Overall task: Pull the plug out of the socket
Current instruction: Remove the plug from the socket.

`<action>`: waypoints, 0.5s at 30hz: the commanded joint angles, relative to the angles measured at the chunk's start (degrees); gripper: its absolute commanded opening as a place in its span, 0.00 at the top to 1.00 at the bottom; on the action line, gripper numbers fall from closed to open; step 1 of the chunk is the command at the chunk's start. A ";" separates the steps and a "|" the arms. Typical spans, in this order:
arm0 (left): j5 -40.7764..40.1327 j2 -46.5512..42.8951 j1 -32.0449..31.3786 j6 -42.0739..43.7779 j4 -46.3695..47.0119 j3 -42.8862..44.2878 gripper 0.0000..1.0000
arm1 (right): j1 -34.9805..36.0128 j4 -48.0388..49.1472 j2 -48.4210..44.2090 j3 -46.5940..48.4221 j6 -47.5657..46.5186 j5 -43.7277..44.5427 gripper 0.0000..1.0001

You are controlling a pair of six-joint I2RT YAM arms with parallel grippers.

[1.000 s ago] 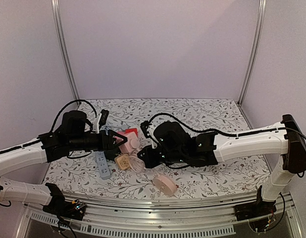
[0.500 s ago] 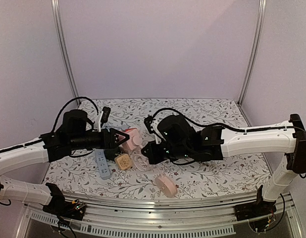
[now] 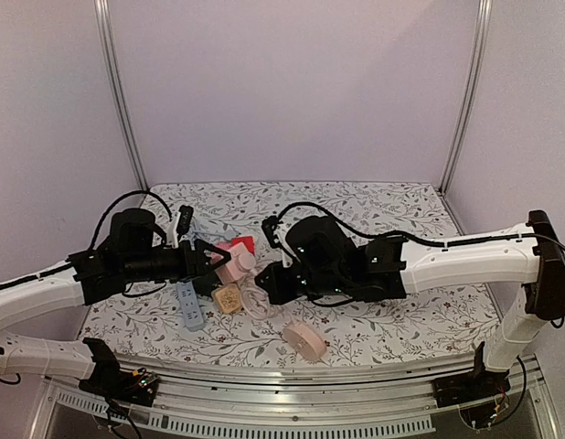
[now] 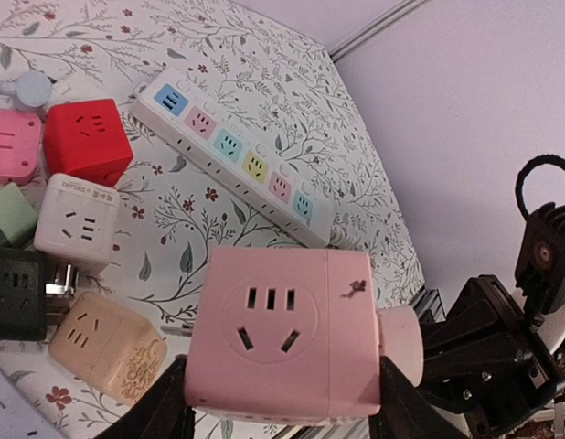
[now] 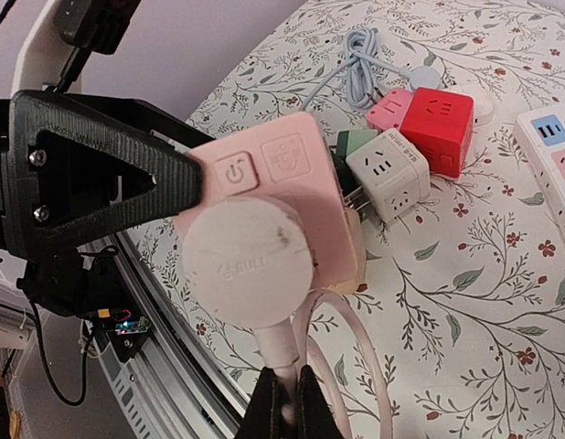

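A pink cube socket [image 4: 282, 338] hangs above the table, and my left gripper [image 4: 282, 407] is shut on its two sides. A round pale pink plug [image 5: 250, 265] sits in one face of the socket [image 5: 282, 174]; it shows at the cube's right side as the plug [image 4: 399, 346] in the left wrist view. My right gripper [image 5: 284, 402] is shut on the plug's neck where the pink cable [image 5: 356, 338] leaves it. From above, the socket [image 3: 235, 263] is between the left gripper [image 3: 209, 261] and the right gripper [image 3: 269, 282].
On the floral table lie a white power strip [image 4: 237, 155], a red cube [image 4: 86, 142], a white cube [image 4: 77, 224], a beige cube [image 4: 104, 347] and a black one [image 4: 17, 293]. A grey-blue strip [image 3: 188, 305] and a round pink reel [image 3: 305, 341] lie near the front rail.
Both arms and the socket drifted a little right, then back left. The plug stays in the socket and neither grip has changed.
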 commanded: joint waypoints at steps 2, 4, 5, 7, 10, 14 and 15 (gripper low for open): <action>-1.19 -0.09 2.76 -5.09 2.90 -2.68 1.00 | -0.60 -4.69 4.06 0.08 0.41 2.94 1.00; -0.36 0.37 2.76 -6.13 4.24 -3.21 1.00 | -0.53 -4.24 5.65 0.30 0.32 2.63 1.00; -0.17 0.45 2.76 -6.62 6.06 -3.47 1.00 | -0.59 -4.12 6.56 0.53 0.29 2.50 1.00; -0.03 0.65 2.76 -6.95 7.75 -3.77 1.00 | -0.52 -4.14 7.66 0.79 0.11 2.00 1.00; -0.56 1.68 2.84 -5.91 7.10 -3.00 1.00 | -0.36 -3.57 7.20 0.07 0.17 2.06 1.00; -2.41 2.74 2.82 -3.01 2.90 -2.03 1.00 | -0.38 -3.44 4.92 -0.40 -0.36 2.69 1.00; -3.31 2.89 2.77 -2.51 1.72 -1.92 1.00 | -0.43 -3.44 3.85 -0.44 -0.41 2.80 1.00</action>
